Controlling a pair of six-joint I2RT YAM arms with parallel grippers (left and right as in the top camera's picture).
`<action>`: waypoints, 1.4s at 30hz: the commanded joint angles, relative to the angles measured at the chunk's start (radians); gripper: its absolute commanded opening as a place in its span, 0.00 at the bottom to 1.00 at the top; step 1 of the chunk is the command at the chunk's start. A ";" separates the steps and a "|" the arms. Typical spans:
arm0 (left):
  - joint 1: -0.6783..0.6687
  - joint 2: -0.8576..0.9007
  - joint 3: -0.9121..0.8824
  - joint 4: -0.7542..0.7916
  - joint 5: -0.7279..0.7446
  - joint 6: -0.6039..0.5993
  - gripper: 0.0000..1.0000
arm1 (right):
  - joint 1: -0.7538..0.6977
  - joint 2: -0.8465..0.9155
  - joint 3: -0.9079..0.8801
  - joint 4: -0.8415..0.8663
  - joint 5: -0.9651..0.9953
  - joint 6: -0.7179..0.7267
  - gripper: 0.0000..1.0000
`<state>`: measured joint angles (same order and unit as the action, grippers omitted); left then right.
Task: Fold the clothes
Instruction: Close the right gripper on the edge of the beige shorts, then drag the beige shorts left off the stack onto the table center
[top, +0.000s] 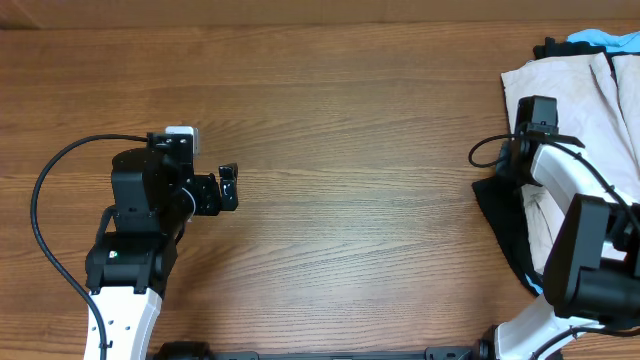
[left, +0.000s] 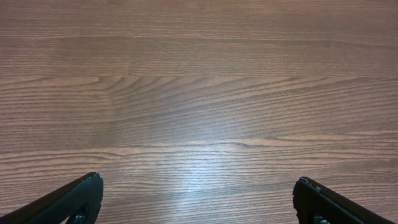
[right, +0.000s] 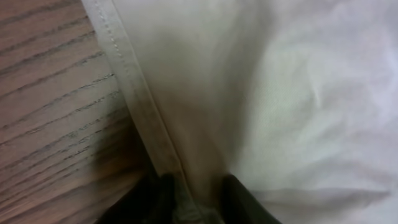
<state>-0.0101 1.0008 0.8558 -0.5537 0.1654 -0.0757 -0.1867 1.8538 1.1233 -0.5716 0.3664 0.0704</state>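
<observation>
The light beige shorts (top: 590, 100) lie crumpled at the table's right edge. My right gripper (top: 528, 128) is on their left part. In the right wrist view its dark fingers (right: 194, 193) are closing on the stitched hem of the beige shorts (right: 273, 93), with cloth between them. My left gripper (top: 230, 187) hovers over bare wood at the left, far from the shorts. In the left wrist view its fingers (left: 196, 199) are wide apart and empty.
A black garment (top: 505, 225) lies under the shorts at the right, with more black cloth and a blue item (top: 605, 40) at the back right corner. The wooden table (top: 350, 150) spans the view.
</observation>
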 joint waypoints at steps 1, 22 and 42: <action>-0.003 0.001 0.025 0.005 0.019 0.000 1.00 | 0.000 0.011 -0.005 0.002 0.000 0.001 0.24; -0.003 0.001 0.025 0.005 0.019 0.000 1.00 | 0.050 -0.047 0.434 -0.435 -0.094 0.008 0.04; -0.003 0.003 0.025 0.007 0.019 0.000 1.00 | 0.615 -0.045 0.527 -0.147 -0.414 0.093 0.04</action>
<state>-0.0101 1.0008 0.8562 -0.5526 0.1658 -0.0757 0.3664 1.8324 1.6287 -0.8150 0.0212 0.0830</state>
